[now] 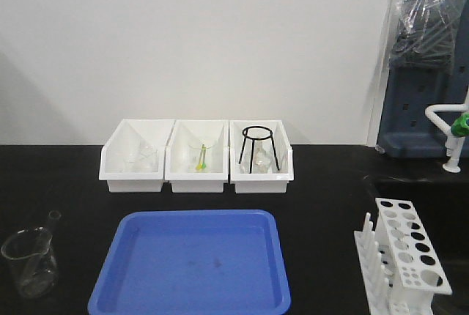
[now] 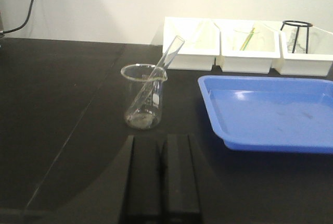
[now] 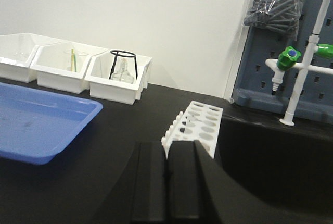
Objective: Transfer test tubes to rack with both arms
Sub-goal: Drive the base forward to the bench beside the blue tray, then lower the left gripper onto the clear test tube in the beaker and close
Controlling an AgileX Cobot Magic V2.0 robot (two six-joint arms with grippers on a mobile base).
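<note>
The slender clear glass test tube leans in the clear glass beaker straight ahead of my left fingers, rim tilted up and rightward; that arm is nearer; the small white holed rack stands just before my right fingers; both pairs are pressed together, holding nothing.

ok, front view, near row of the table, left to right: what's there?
beaker with a test tube leaning in it → blue tray → rack
</note>
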